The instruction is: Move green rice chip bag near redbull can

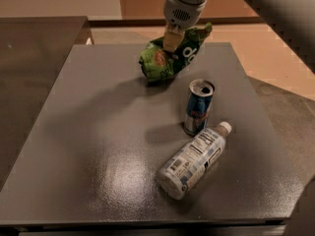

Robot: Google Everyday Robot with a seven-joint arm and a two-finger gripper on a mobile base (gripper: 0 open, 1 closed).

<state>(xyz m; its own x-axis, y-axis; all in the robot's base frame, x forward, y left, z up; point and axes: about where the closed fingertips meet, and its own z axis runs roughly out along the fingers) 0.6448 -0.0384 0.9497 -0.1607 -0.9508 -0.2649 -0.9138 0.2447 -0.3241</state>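
Observation:
The green rice chip bag (170,57) is crumpled, bright green with pale print and an orange-red mark. It hangs lifted above the far part of the grey table (88,146). My gripper (172,39) comes down from the top of the view and is shut on the bag's upper middle. The redbull can (199,107) stands upright, blue and silver with an open silver top, to the right of and nearer than the bag, a short gap away.
A clear plastic bottle (193,160) with a white cap and white label lies on its side just in front of the can. My arm's white casing (280,9) fills the top right. A darker counter (34,48) lies at left.

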